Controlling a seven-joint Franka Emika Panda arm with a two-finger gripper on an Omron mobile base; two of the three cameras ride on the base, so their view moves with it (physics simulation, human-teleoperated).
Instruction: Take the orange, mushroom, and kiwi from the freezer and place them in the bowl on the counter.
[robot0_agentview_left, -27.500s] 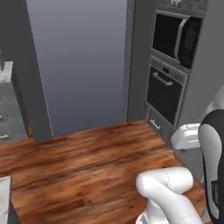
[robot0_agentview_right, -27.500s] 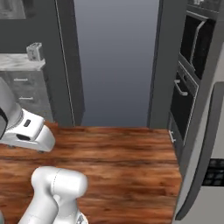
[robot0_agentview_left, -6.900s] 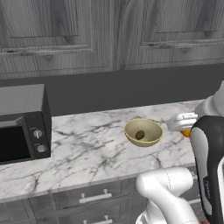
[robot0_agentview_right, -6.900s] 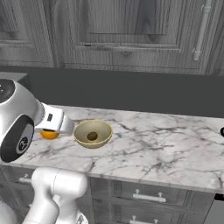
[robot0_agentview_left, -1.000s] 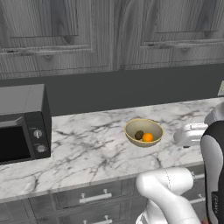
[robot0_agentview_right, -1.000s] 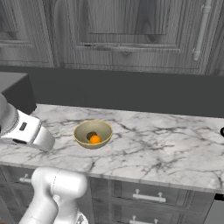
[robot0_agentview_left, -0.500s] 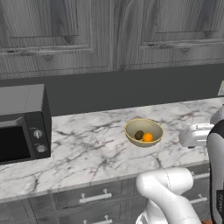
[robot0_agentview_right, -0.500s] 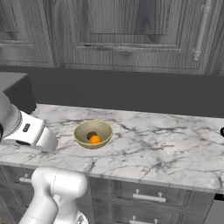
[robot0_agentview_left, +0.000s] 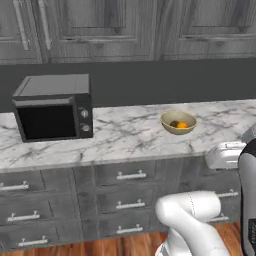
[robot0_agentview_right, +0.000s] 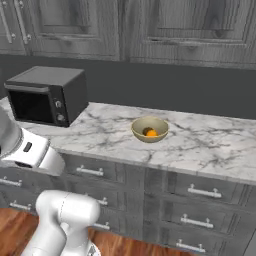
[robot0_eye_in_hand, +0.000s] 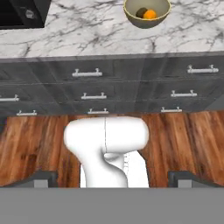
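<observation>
Left base view: the bowl (robot0_agentview_left: 178, 123) is seen on the counter (robot0_agentview_left: 125, 135), with the orange (robot0_agentview_left: 182, 125) and a dark lump, taken for the kiwi (robot0_agentview_left: 174, 123), inside it. A black microwave (robot0_agentview_left: 52, 107) stands well off to one side of the bowl.

Right base view: the same bowl (robot0_agentview_right: 150, 129) is noted on the marble, the orange (robot0_agentview_right: 151, 133) inside. The mushroom cannot be made out.

Hand view: the gripper (robot0_eye_in_hand: 112, 177) is held spread wide, nothing between its fingertips (robot0_eye_in_hand: 43, 177). The bowl (robot0_eye_in_hand: 146, 12) lies far ahead of it, beyond the drawer fronts (robot0_eye_in_hand: 109, 87); wooden floor (robot0_eye_in_hand: 30, 144) lies nearer.

Risk, as judged: if the mushroom remains in the freezer, it may be fumbled by the wide gripper, being tiny. The bowl's contents could be knocked out on the next drop.
</observation>
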